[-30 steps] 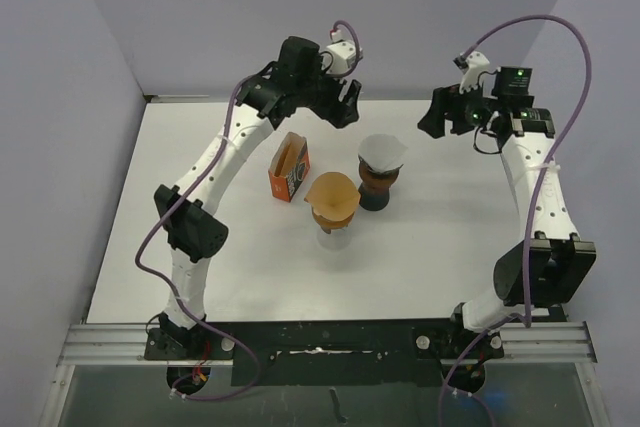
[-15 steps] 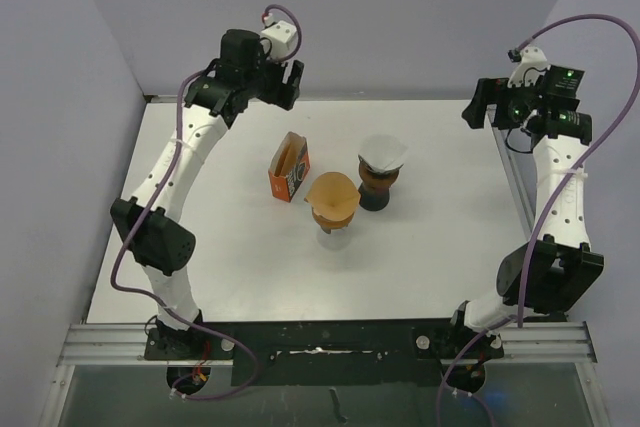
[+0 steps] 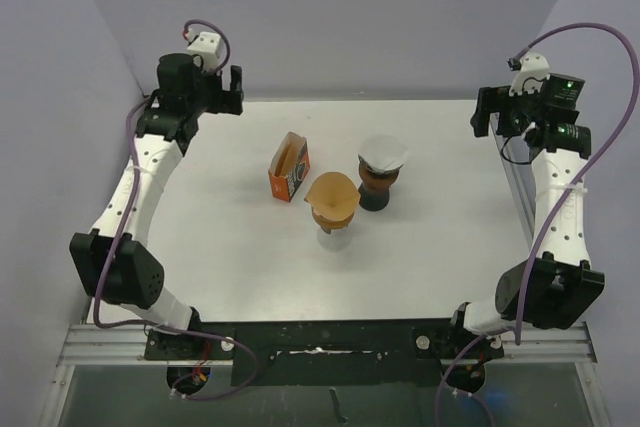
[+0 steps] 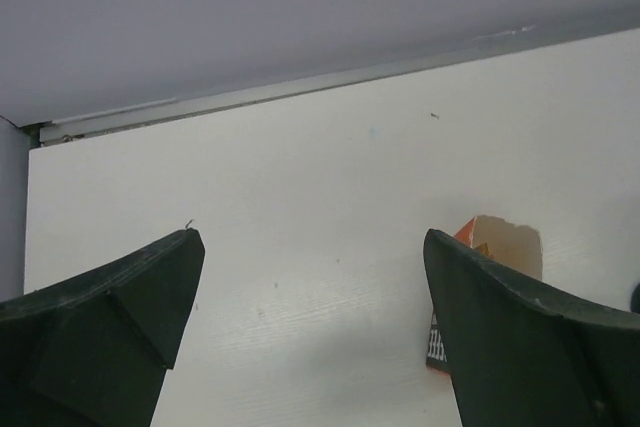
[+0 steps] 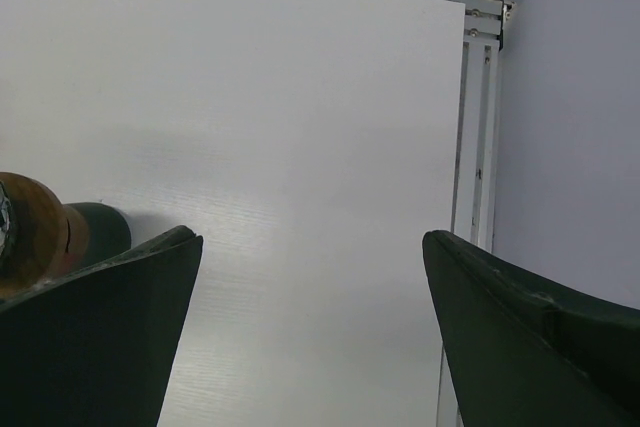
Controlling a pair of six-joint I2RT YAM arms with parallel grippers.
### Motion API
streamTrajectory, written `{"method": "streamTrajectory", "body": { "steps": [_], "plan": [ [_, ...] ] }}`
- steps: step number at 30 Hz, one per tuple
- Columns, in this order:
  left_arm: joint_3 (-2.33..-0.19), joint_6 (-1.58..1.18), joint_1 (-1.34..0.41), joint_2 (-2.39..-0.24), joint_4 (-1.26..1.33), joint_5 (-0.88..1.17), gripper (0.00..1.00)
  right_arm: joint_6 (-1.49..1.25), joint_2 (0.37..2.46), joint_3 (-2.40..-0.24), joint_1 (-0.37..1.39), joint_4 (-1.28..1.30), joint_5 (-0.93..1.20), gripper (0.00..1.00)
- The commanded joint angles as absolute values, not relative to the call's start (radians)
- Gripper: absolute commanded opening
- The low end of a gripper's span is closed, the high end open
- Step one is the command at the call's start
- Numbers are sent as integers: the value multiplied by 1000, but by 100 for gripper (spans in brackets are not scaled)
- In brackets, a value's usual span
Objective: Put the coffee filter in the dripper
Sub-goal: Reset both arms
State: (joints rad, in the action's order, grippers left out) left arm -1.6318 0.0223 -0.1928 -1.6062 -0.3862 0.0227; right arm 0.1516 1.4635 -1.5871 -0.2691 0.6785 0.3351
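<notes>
Arms have both drawn back from the dark dripper in the middle of the table. The left gripper, which hung just behind the dripper a second ago, is now far off to its left by the back edge, and the right gripper has retreated well to its right. Both sets of jaws stand wide apart and hold nothing. The white filter sits in the top of the dripper. A brown cone stands just in front of the dripper and to its left, with an orange box further left. To me the placing looks done and the arms are simply clearing out.
</notes>
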Motion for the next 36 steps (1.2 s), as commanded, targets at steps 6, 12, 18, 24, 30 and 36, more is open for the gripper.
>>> {"method": "streamTrajectory", "body": {
  "steps": [6, 12, 18, 24, 30, 36],
  "plan": [
    [-1373, -153, 14, -1364, -44, 161, 92, 160, 1364, -1546, -315, 568, 355, 98],
    [-1203, -268, 113, -1250, 91, 156, 92, 160, 1287, -1452, -321, 481, 319, 98],
    [-1121, -105, 117, -1188, 82, 263, 92, 114, 1160, -1251, -321, 294, 285, 97],
    [-1034, -43, 116, -1131, 83, 290, 91, 86, 1101, -1111, -321, 167, 333, 98],
    [-950, -34, 106, -1093, 145, 307, 92, 64, 1043, -984, -321, 16, 337, 98],
    [-926, -41, 89, -1071, 168, 311, 92, 81, 1014, -991, -322, 55, 338, 97]
  ]
}}
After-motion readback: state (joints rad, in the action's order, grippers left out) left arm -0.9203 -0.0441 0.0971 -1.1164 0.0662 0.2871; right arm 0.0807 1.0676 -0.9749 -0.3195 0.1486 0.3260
